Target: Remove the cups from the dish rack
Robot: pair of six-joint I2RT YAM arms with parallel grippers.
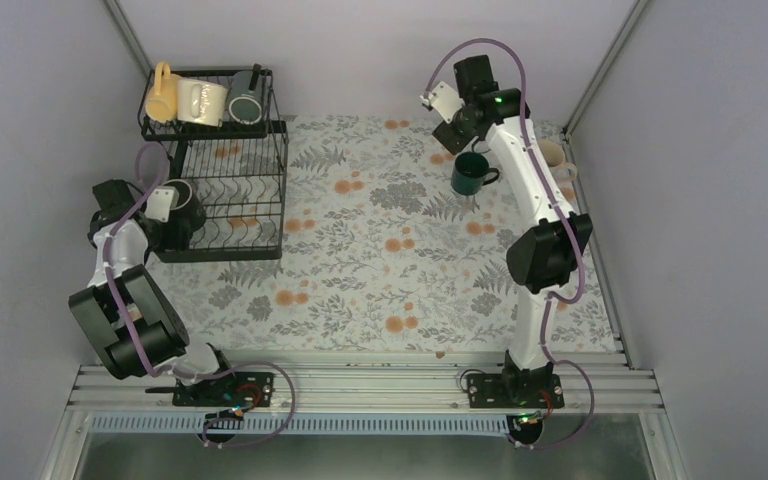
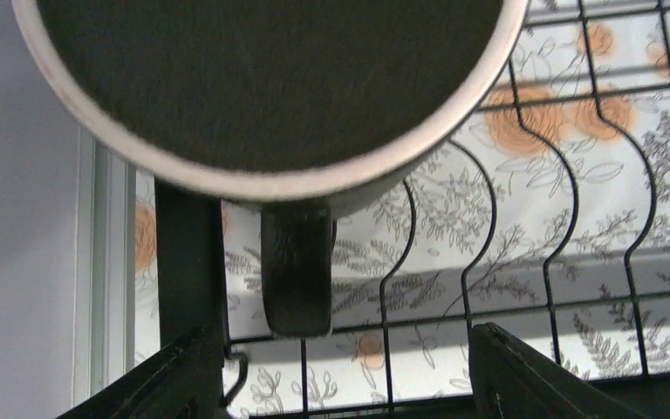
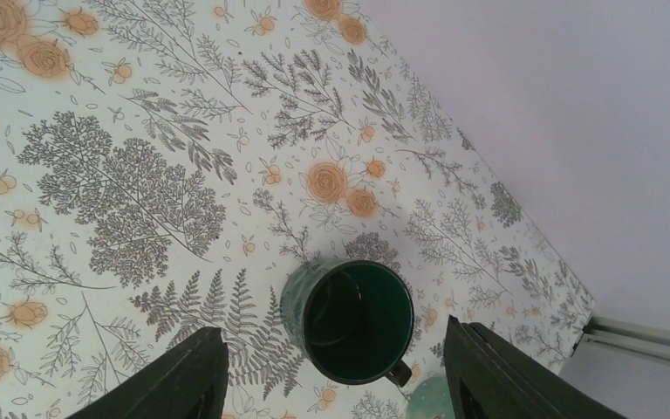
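Observation:
The black wire dish rack [image 1: 260, 215] stands at the far left. Its upper shelf holds a yellow mug [image 1: 160, 92], a cream lettered mug [image 1: 203, 100] and a dark grey mug [image 1: 246, 103]. A black mug [image 1: 186, 194] sits in the lower tray at its left end. My left gripper [image 1: 172, 222] is open right by it. In the left wrist view the mug [image 2: 270, 78] and its handle [image 2: 297, 271] hang above the open left gripper [image 2: 349, 384], untouched. My right gripper [image 1: 457, 128] is open above a dark green mug [image 1: 472, 173] upright on the table. That mug [image 3: 353, 321] lies well below the open right gripper [image 3: 340, 388] fingers, apart from them.
A beige mug [image 1: 558, 160] stands on the table behind the right arm, near the right wall. The rack's wire slots [image 2: 567, 218] run under and right of the left gripper. Grey walls close the left, back and right sides. The floral cloth [image 1: 380, 260] covers the table.

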